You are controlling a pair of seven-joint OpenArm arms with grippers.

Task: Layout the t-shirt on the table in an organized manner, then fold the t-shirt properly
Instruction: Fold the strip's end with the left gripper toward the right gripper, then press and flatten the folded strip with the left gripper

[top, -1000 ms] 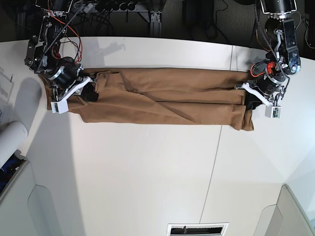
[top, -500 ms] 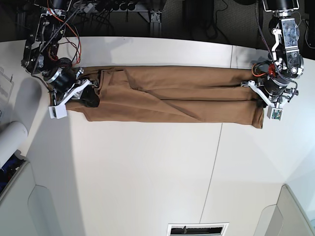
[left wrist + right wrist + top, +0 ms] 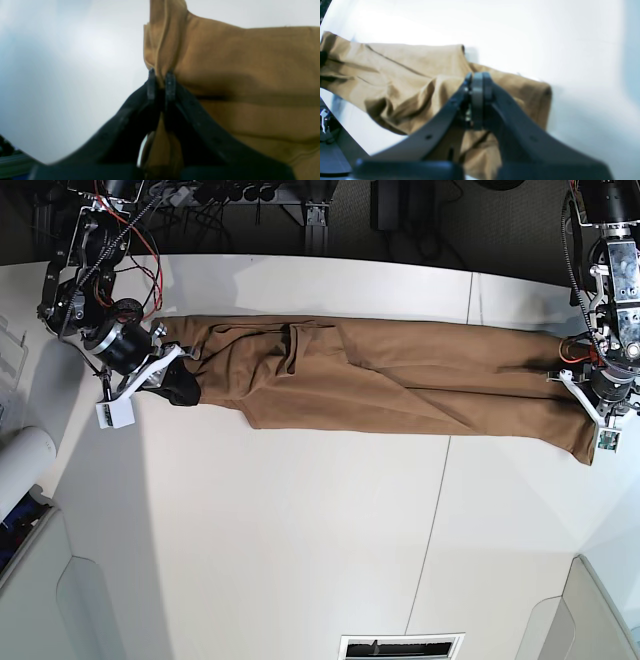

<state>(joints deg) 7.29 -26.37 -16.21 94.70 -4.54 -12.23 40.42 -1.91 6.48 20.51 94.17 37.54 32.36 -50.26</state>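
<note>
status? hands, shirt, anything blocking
Left hand shut on the t-shirt. Right hand shut but empty, above its other end. Shirt stretched long across the table, creased. Nothing in the way.

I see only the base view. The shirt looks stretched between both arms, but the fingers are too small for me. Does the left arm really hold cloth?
Observer: Yes. In the left wrist view the left gripper is shut on a bunched fold of the t-shirt; cloth rises between the two fingers.
Operator: And the right side?
Observer: In the right wrist view the right gripper is pressed shut with no gap, and wrinkled cloth gathers right at its tips, but none is held.
Operator: Is any cloth loose past it?
Observer: A short rounded end of the shirt lies on the table just beyond the right fingers.
</note>
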